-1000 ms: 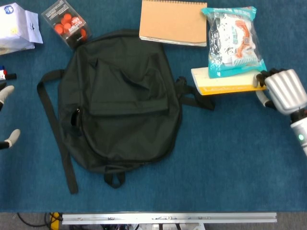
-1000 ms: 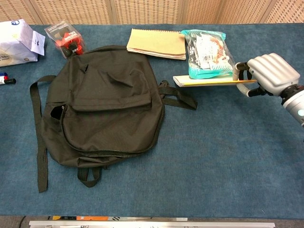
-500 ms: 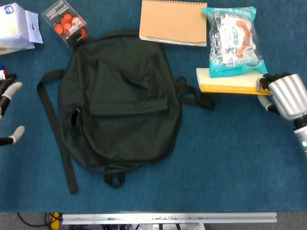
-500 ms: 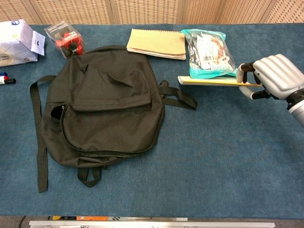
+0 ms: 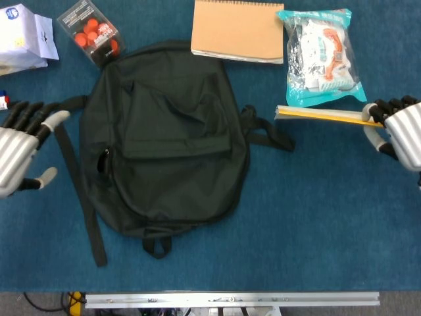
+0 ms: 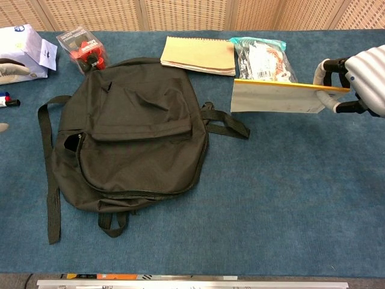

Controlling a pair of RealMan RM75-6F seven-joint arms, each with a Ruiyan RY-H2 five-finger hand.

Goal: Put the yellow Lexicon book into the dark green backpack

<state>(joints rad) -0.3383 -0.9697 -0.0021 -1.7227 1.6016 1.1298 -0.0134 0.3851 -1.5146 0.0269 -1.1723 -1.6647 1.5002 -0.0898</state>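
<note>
At the right edge our right hand (image 6: pixel 361 84) now grips the yellow Lexicon book (image 6: pixel 278 97) lifted clear of the table, while our empty left hand (image 5: pixel 20 148) has spread toward the dark green backpack (image 5: pixel 168 138).

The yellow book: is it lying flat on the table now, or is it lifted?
Lifted and tipped on edge. The right hand holds the yellow book by one end; the head view shows only its thin edge.
</note>
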